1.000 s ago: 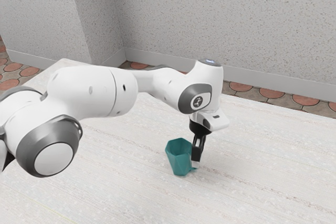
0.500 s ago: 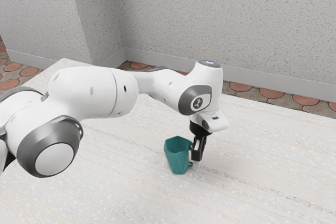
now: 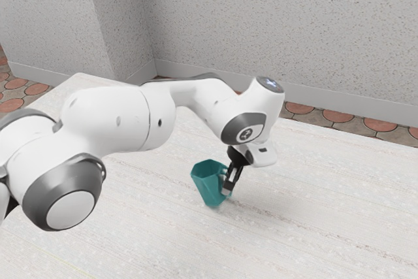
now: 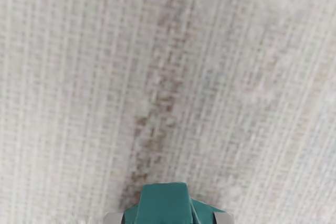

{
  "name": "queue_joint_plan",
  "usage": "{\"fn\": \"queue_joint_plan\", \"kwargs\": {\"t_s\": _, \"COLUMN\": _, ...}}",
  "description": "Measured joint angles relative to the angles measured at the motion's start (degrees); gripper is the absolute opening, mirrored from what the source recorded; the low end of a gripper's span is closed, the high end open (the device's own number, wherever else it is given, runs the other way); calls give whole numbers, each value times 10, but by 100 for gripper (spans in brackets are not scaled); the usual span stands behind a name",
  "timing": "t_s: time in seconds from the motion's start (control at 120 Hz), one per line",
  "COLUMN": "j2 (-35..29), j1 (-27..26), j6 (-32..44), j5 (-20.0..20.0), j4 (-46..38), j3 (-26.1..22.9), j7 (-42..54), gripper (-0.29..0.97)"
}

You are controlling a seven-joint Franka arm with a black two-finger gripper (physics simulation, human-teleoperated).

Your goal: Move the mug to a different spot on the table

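The teal mug [image 3: 209,186] is near the middle of the pale wood-grain table [image 3: 326,227], tilted so that its open mouth leans toward the exterior view's upper left and its narrower base points down toward the right. Whether the base touches the tabletop or hangs just clear of it is hard to tell from this angle. The black two-finger gripper [image 3: 228,181] comes down on the side of the mug toward the exterior view's right, its fingers set narrowly and clamped on the mug's handle. The white Franka arm [image 3: 196,106] reaches in from the exterior view's left, its wrist bent down over the mug. In the wrist view the mug [image 4: 164,203] sits directly under the hand, with the streaked table surface [image 4: 157,77] spreading beyond it. Behind the table are a speckled grey wall [image 3: 294,24] and a reddish tiled floor [image 3: 339,117].
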Motion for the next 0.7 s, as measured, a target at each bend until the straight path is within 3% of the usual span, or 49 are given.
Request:
{"fn": "queue_joint_plan", "kwargs": {"t_s": 0.283, "j2": -4, "j1": -40, "j6": -25, "j5": 7, "j4": -26, "j3": 109, "j7": -26, "gripper": 8}}
{"fn": "queue_joint_plan", "kwargs": {"t_s": 0.7, "j2": 7, "j1": -47, "j6": -37, "j5": 8, "j4": -52, "j3": 173, "j7": -51, "gripper": 8}}
